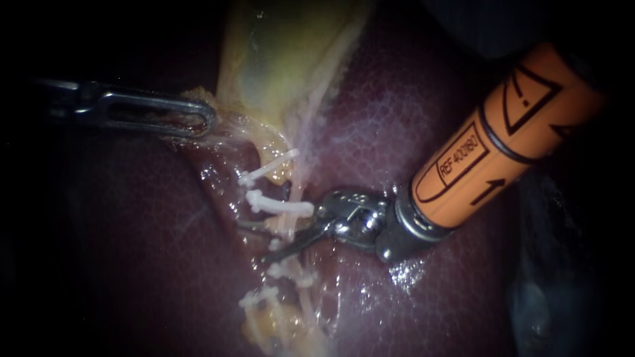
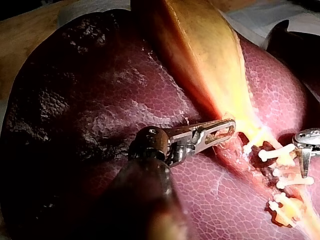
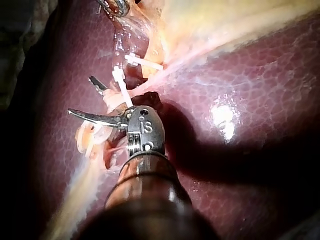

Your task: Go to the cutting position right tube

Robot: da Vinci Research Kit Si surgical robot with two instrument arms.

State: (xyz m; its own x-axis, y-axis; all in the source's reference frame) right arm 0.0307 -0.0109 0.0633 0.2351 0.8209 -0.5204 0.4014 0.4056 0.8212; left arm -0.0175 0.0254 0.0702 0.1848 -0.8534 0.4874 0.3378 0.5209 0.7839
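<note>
My right instrument (image 1: 251,243) comes in on an orange shaft from the upper right. Its two thin blades stand open (image 3: 81,96), set around a pale tube (image 1: 288,228) in the gap between white clips. One clip (image 1: 278,206) lies just above the blades, and two more clips (image 1: 286,268) lie below them. I cannot tell whether the blades touch the tube. My left instrument (image 1: 202,119) reaches in from the left. Its slotted jaws (image 2: 227,129) are shut on the lower edge of the yellow gallbladder (image 1: 278,66), holding it to the left.
Dark red liver (image 1: 410,119) surrounds the site on all sides. Another clip (image 1: 268,165) sits higher up near the gallbladder's neck, and one (image 1: 258,296) lower down on yellowish tissue. The left instrument's tip shows beyond the clips (image 3: 115,6).
</note>
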